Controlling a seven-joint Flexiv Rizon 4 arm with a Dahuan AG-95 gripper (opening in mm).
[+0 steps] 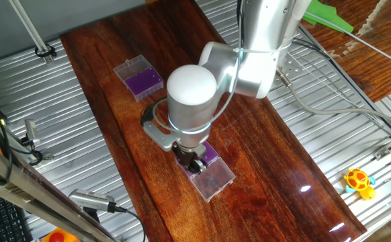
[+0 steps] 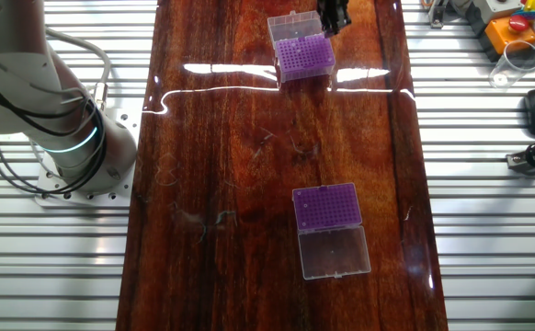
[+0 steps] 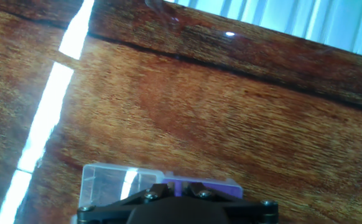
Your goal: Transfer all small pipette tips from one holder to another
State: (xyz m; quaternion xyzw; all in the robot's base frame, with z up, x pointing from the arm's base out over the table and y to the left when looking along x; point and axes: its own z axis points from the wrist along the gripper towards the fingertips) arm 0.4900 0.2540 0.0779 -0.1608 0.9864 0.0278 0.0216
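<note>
Tool (image 1: 195, 163) hangs over purple tip holder (image 1: 207, 168), lid open; gripper nearly shut.

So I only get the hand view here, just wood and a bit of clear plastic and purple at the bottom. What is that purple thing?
Observer: It is an open purple pipette tip holder. The gripper hangs right above it.
Operator: Is it the only one?
Observer: No. A second purple holder lies further along the table, apart from the arm, with its clear lid folded out flat.
Operator: Is the hand carrying a tip?
Observer: I cannot tell. The gripper is nearly shut, but I can make out no tip between its fingers.
</note>
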